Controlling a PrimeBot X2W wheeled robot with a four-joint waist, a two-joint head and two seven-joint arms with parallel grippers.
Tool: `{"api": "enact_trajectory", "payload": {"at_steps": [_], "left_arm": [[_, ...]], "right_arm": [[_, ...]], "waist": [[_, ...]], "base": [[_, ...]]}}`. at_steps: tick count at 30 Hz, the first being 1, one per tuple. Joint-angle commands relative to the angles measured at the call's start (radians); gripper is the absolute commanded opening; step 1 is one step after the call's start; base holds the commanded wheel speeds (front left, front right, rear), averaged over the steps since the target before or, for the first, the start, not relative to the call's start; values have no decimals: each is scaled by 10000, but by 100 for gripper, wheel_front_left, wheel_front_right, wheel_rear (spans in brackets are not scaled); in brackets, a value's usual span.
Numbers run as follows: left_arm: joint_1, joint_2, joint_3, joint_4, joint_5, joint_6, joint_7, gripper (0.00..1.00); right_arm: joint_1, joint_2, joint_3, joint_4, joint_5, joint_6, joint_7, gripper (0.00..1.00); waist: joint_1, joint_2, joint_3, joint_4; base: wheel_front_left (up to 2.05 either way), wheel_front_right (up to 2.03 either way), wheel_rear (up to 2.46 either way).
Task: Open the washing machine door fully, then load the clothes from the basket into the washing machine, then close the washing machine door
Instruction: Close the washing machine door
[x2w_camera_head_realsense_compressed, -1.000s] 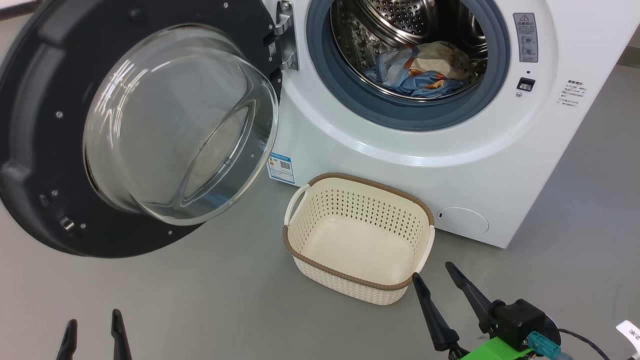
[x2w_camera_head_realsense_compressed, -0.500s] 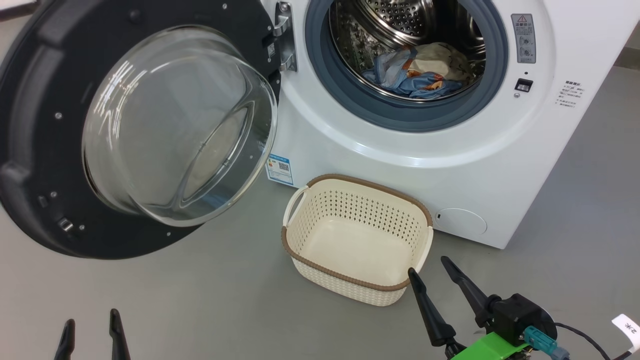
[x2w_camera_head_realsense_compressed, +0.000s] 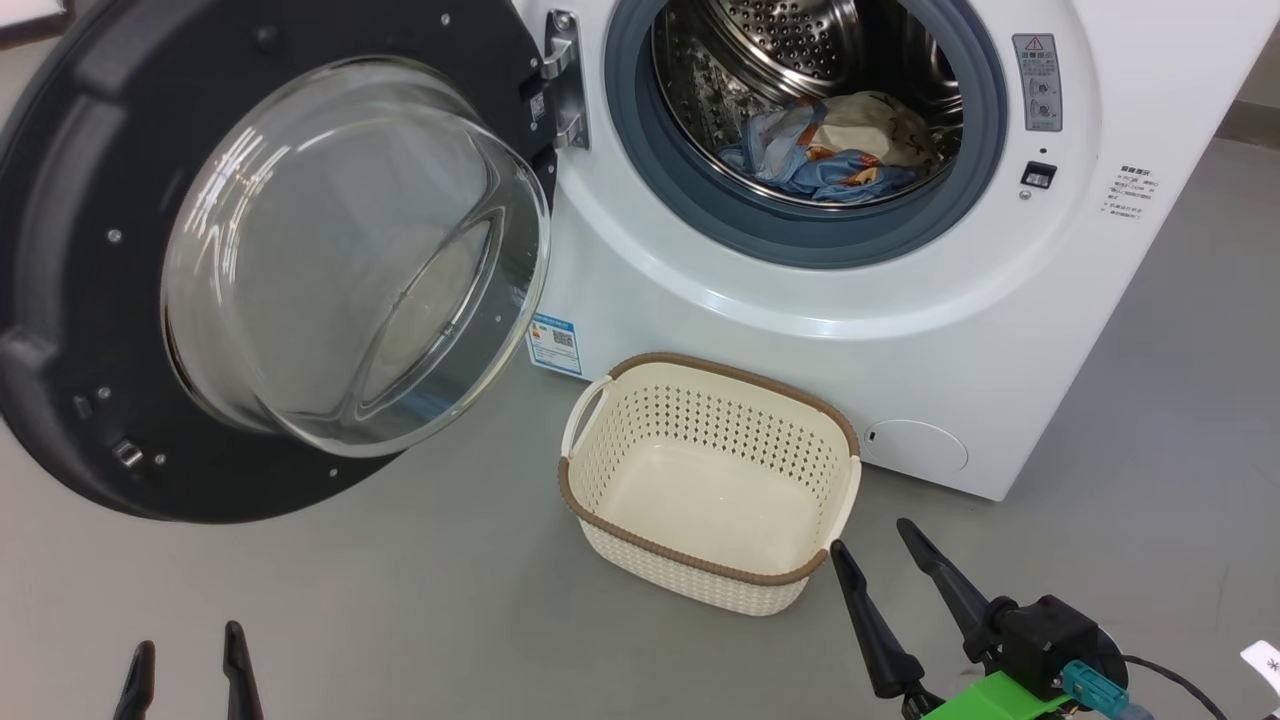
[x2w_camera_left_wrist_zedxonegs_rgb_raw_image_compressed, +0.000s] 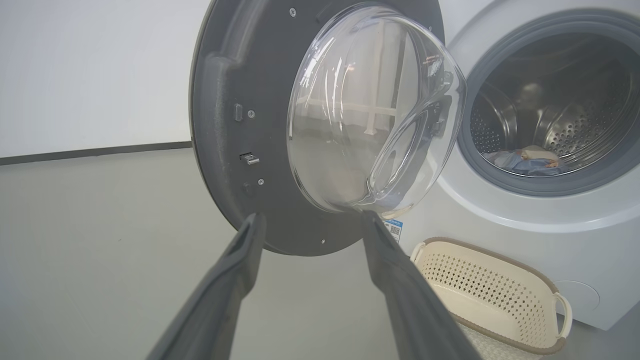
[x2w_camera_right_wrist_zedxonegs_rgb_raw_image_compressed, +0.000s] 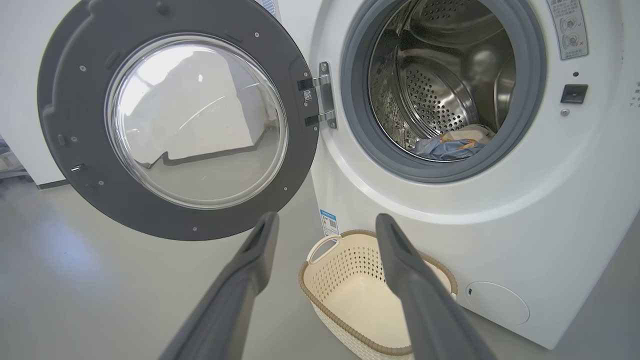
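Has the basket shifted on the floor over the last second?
No. The basket keeps its place beside the blue sticker and round hatch on the washing machine; the whole picture's slight shift is the camera's.

Left gripper (x2w_camera_head_realsense_compressed: 187, 655), two long dark tapered fingers (x2w_camera_head_realsense_compressed: 236, 672): low at lower left, tips pointing up, jaws spread, nothing between. Right gripper (x2w_camera_head_realsense_compressed: 869, 540), lower right: fingers lean up-left, spread wide, empty
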Motion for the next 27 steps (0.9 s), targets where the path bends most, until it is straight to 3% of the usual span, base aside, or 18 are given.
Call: {"api": "enact_trajectory", "payload": {"at_steps": [1,5,6,7,8,9,14,19,25,27], "left_arm": [[-158,51,359,-195,89,-24,-63,100],[-177,51,378,-173,90,-38,-63,100],[-182,51,384,-157,68,-48,-63,95],[-187,51,392,-145,62,-58,-63,74],[-192,51,401,-138,61,-68,-63,29],[-194,51,405,-120,34,-79,-63,0],[-275,51,520,-80,-568,-70,-63,0],[-531,62,1318,-202,-1462,-132,-63,0],[-1472,301,2838,37,-3026,-751,-63,0],[-1911,739,3248,303,-3555,-994,22,0]], "right_arm": [[-90,40,222,-280,-165,14,-48,100],[-82,40,202,-313,-162,14,-48,100],[-80,40,201,-318,-163,14,-48,100],[-78,40,201,-322,-165,14,-48,100],[-76,40,200,-323,-166,14,-48,100],[-76,40,193,-322,-169,14,-48,100],[-60,40,146,-337,-211,14,-48,100],[-44,40,81,-371,-263,14,-48,100],[20,40,-10,-412,-358,14,-48,100],[22,40,-22,-426,-376,14,-48,100]], "waist": [[0,0,3,1],[0,0,26,7],[0,0,33,8],[0,0,39,8],[0,0,43,7],[0,0,50,8],[0,0,113,13],[0,0,188,16],[0,0,272,7],[0,0,299,-6]], "base": [[0,0,0],[0,0,0],[0,0,0],[0,0,0],[0,0,0],[0,0,0],[0,0,0],[0,0,0],[0,0,0],[0,0,0]]}}
